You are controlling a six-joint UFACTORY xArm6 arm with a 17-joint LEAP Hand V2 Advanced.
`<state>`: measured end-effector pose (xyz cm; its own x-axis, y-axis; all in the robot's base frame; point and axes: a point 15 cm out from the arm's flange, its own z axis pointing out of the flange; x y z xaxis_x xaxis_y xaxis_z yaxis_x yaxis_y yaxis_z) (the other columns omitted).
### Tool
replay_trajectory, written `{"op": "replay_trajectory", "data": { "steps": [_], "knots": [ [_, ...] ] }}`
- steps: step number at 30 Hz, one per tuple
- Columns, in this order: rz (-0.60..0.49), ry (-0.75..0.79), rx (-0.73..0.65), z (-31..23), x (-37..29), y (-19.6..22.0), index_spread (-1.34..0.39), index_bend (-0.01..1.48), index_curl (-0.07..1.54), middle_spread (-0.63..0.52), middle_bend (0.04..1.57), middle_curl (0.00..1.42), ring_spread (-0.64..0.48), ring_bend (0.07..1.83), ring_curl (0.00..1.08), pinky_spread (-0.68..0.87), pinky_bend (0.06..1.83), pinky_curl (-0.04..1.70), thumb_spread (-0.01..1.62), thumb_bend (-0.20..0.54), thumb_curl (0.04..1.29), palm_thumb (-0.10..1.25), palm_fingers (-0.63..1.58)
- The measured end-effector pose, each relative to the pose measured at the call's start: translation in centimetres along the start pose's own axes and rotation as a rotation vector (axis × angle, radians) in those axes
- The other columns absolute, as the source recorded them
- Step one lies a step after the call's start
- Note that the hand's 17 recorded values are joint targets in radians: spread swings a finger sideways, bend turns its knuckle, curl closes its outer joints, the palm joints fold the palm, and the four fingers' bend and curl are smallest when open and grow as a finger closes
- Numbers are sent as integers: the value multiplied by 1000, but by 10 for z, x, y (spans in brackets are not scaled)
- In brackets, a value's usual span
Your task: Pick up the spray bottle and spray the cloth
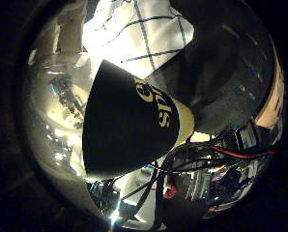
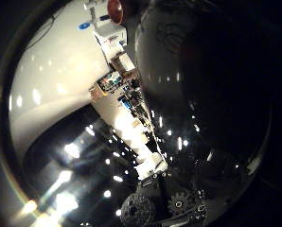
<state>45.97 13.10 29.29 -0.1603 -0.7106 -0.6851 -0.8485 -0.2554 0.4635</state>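
The spray bottle [image 1: 129,125] is black with yellow lettering and a cream band. It lies right against my palm and fills much of both palm views. Black geared parts of my right hand [image 2: 155,208] show beside the bottle's dark glossy body, and the fingers appear curled round it. Just beyond the bottle, a white cloth [image 1: 139,34] with thin dark grid lines lies crumpled on a dark tabletop [image 1: 231,63]. The bottle's nozzle is not visible in either view.
A large white curved surface [image 2: 51,80] lies to one side of the bottle. Beside it are a cluttered strip of small boxes [image 2: 122,90] and a red round object [image 2: 115,9]. Bright ceiling lights reflect in the dark area behind.
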Motion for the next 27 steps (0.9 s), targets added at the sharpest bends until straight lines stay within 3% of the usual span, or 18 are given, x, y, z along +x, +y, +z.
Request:
{"op": "replay_trajectory", "data": {
  "steps": [27],
  "knots": [
    [-389,-50,76,16,-185,87,-248,1126,871,-179,1303,889,-244,1352,884,-203,1057,1455,1374,-7,434,1015,1094]
  ]
}}
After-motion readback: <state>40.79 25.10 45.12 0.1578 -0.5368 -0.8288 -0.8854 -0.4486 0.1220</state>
